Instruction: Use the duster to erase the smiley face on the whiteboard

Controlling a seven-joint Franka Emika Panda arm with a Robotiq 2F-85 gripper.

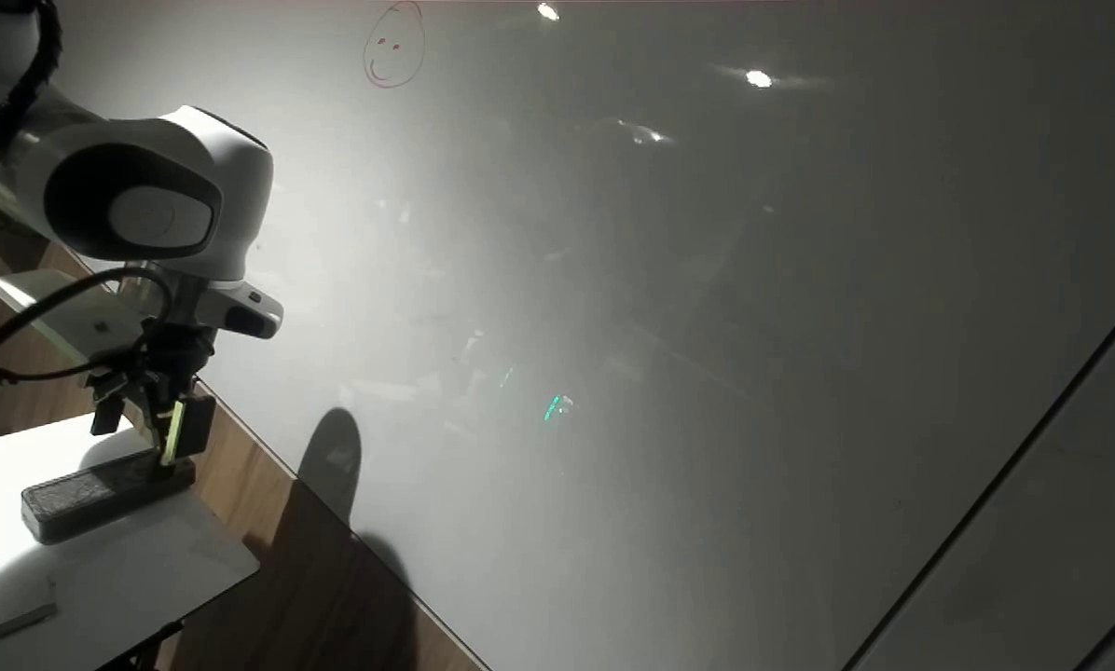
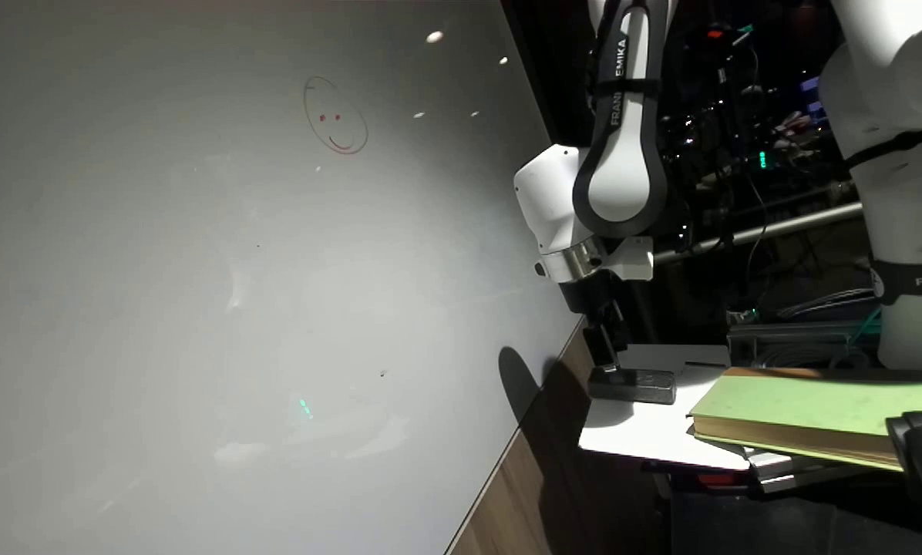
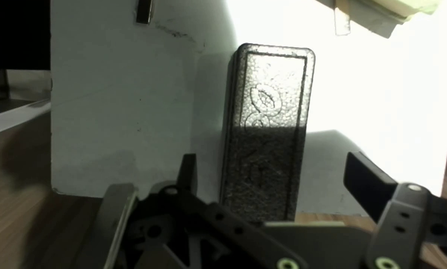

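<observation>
we see the gripper (image 3: pixel 276 175) spread wide over one end of the duster (image 3: pixel 270 112), a gap on either side; the duster lies on the white tabletop (image 3: pixel 122 97), and in both exterior views we find the smiley face (image 2: pixel 336 119) on the whiteboard (image 2: pixel 199 293).

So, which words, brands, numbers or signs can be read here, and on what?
"FRAN… EMIKA": on the robot arm, a strap between.
"FRAN": on a dark band, cut by the picture edge.
Green background lights: too small to read.
Duster: swirly mark, not legible.
</observation>
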